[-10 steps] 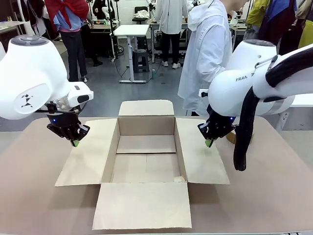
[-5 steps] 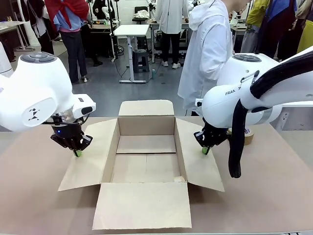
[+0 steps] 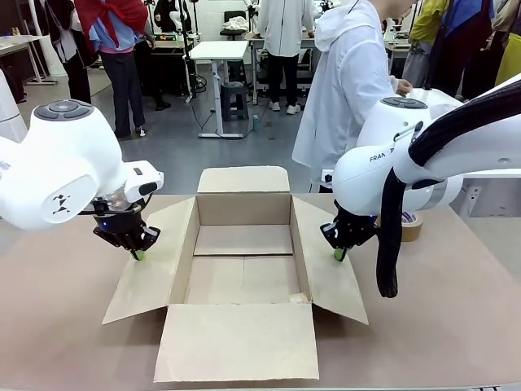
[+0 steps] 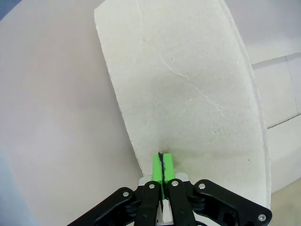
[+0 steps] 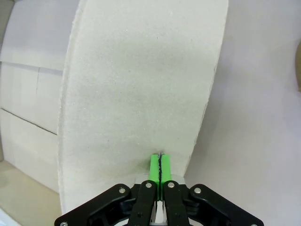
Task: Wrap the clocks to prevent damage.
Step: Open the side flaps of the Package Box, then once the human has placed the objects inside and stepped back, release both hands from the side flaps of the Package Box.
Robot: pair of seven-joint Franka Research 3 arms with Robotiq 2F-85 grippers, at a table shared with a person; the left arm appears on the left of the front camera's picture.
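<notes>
An open brown cardboard box (image 3: pixel 244 209) sits mid-table with its four flaps spread. My left gripper (image 3: pixel 138 255) is shut, its green tips (image 4: pixel 162 162) resting on the far outer edge of the left flap (image 4: pixel 188 84). On the other side, my right gripper (image 3: pixel 338 255) is also shut, and its green tips (image 5: pixel 160 165) touch the far outer edge of the right flap (image 5: pixel 141 84). Both side flaps slope downward toward their outer edges. The inside of the box looks bare. The bubble-wrapped clocks bundle is out of view.
A brown tape roll (image 3: pixel 409 226) lies on the table behind my right arm. A person in a white coat (image 3: pixel 346 90) stands at the far right side of the table. Bare tabletop (image 3: pixel 57 326) surrounds the box.
Both grippers have come down and inward toward the box, staying on the side flaps. The side flaps have tilted down more steeply, so they look narrower.
</notes>
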